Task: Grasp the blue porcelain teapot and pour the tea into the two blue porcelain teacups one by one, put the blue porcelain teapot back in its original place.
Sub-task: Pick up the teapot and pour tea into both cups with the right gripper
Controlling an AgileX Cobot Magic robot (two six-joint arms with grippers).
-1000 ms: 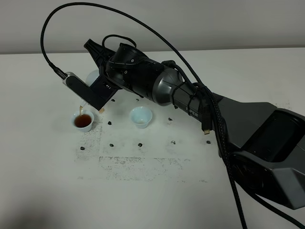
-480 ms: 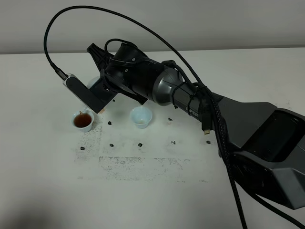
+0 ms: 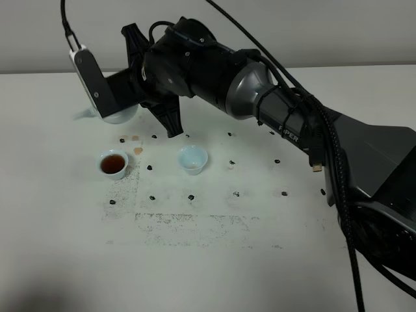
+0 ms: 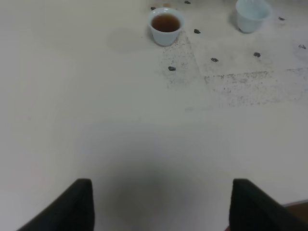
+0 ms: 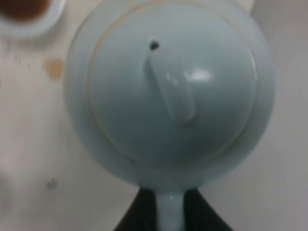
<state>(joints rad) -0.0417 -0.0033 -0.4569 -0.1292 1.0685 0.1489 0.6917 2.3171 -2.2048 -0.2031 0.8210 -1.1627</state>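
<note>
White tabletop (image 3: 58, 260) shows black flecks (image 3: 190, 196) and tea drips (image 3: 137, 151).

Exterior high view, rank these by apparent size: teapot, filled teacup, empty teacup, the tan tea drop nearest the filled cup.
1. The teapot, likely largest, though the arm hides most of it.
2. The filled teacup and empty teacup: look alike, not ranked.
3. The tea drop, smallest.
</note>
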